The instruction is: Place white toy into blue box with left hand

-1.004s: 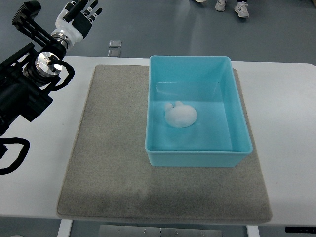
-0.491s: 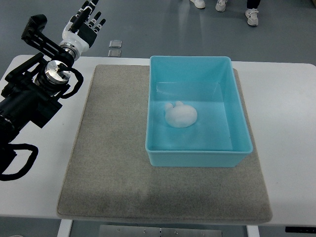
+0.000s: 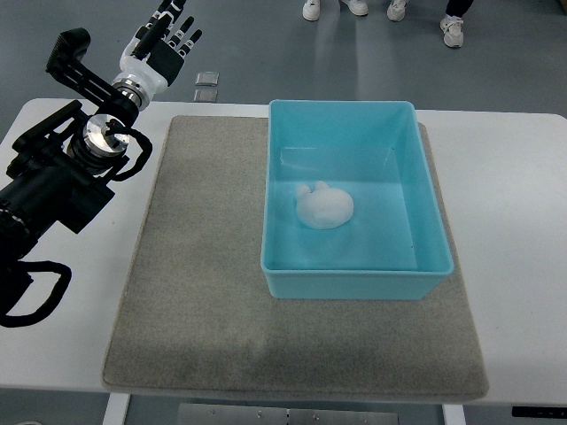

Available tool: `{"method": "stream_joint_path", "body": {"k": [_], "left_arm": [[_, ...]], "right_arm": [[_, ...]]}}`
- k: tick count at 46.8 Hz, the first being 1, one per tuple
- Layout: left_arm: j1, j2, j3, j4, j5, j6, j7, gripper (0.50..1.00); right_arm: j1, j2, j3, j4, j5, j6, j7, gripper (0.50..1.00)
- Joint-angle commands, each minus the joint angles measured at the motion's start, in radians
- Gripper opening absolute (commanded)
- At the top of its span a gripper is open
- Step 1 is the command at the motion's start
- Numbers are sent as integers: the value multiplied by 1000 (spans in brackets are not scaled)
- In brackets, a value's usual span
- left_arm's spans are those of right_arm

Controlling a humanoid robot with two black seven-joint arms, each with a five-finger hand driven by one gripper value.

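White toy [image 3: 324,206] sits on floor of blue box [image 3: 431,232], slightly toward 9 o'clock of box centre, apart from all four walls. Same spot as in both earlier frames. Box unmoved too, resting on grey mat [image 3: 197,292], 12 o'clock wall flush with mat's far edge.

Left hand [image 3: 161,45] at 11 o'clock of frame, past table [image 3: 521,221] far edge, over the floor. Fingers spread and straight, holding nothing. Versus a second ago: shifted toward 3 o'clock and a bit closer to box side; forearm now reaches further across table's 10 o'clock corner. Well apart from box and toy.

Right arm not visible.

Room: mat bare from 6 to 9 o'clock of box, wide strip between box's 9 o'clock wall and mat edge. Bare white tabletop at 3 o'clock beyond mat. Box's 3 o'clock wall close to mat's edge.

Small grey squares [image 3: 205,85] on floor at 12 o'clock of mat corner. Shoes of people [image 3: 452,30] at top edge, positions changed from earlier frames.
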Motion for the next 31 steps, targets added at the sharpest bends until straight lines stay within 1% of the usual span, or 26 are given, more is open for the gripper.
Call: {"method": "stream_joint_path", "body": {"k": [1,14,31], "left_arm": [[3,2,0,6,1,-3,0,994],[3,-23,3,7,2,-9,0,994],[1,-23,0,7,1,-8,0,994]], "right_arm": [[1,0,0,0,0,0,0,936],[1,0,0,0,0,0,0,936],[1,0,-2,11,-14,9,0,936]]}}
